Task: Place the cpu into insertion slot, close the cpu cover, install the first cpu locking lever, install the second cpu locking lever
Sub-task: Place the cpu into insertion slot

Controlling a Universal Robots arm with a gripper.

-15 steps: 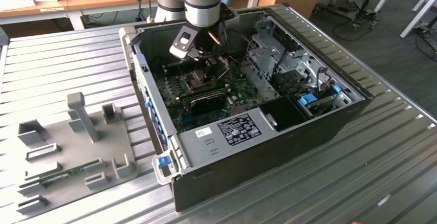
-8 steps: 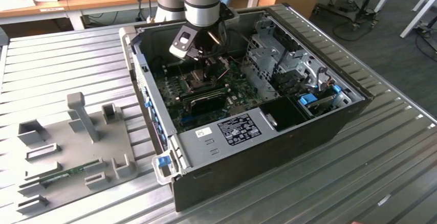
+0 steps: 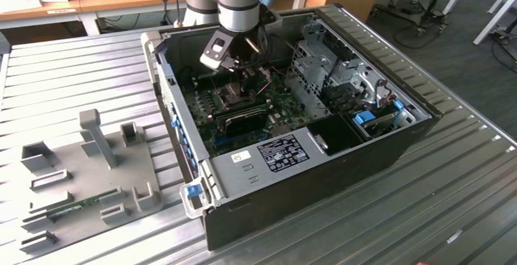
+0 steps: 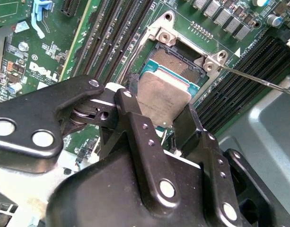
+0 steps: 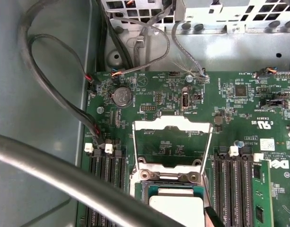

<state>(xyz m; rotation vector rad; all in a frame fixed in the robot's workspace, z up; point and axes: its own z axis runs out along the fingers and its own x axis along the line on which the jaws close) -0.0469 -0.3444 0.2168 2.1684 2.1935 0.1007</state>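
In the second wrist view the gripper (image 4: pixel 158 116) is right at the insertion slot (image 4: pixel 175 59). Its two black fingers (image 4: pixel 133 118) pinch the cpu (image 4: pixel 163 94) from two sides. The cpu covers part of the slot, and I cannot tell if it touches. A thin metal rod (image 4: pixel 258 81) sticks out nearby.

The first wrist view shows the cpu cover (image 5: pixel 173 125) flipped open, away from the cpu. A thick grey cable (image 5: pixel 55 172) crosses in front.

In the exterior view the arm (image 3: pixel 238 5) reaches down into the open computer case (image 3: pixel 364 174) on a metal table (image 3: pixel 452 216). A grey tray (image 3: pixel 81 183) lies beside the case. A black and white sticker (image 3: pixel 283 153) sits on a box inside.
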